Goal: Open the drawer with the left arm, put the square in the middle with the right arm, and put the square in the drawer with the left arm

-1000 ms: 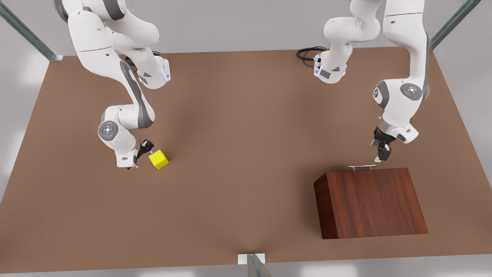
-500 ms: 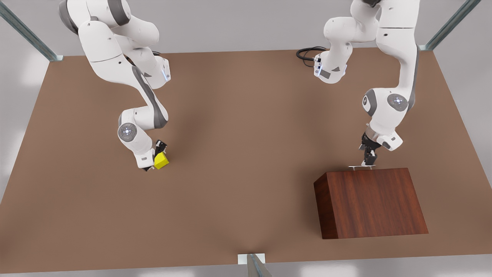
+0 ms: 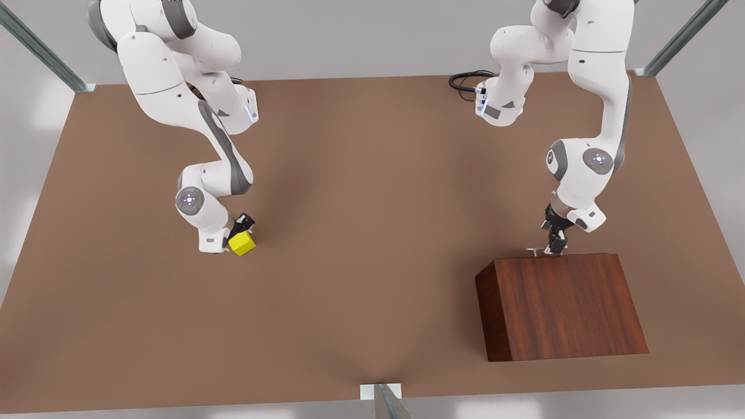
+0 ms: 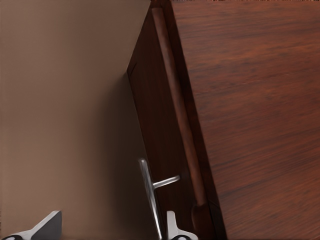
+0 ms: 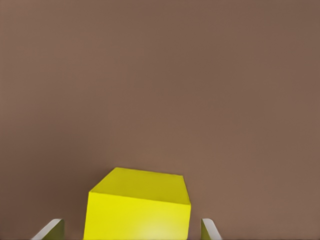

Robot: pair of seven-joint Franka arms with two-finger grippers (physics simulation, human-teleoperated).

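The right arm bends low over the table [image 3: 361, 192]; its gripper [image 3: 233, 233] straddles the square [image 3: 242, 244], jaws spread. The left gripper [image 3: 554, 240] points down at the closed drawer's handle [image 4: 150, 192], fingers [image 4: 46, 227] apart around it.

simulated robot lab cell: plain matte brown bench [image 3: 361, 233] against flat grey surroundings, metal frame struts [image 3: 41, 49] at the corners, two white franka arms [image 3: 174, 87] mounted at the far edge, black cable [image 3: 463, 81] coiled by one base, no household clutter.
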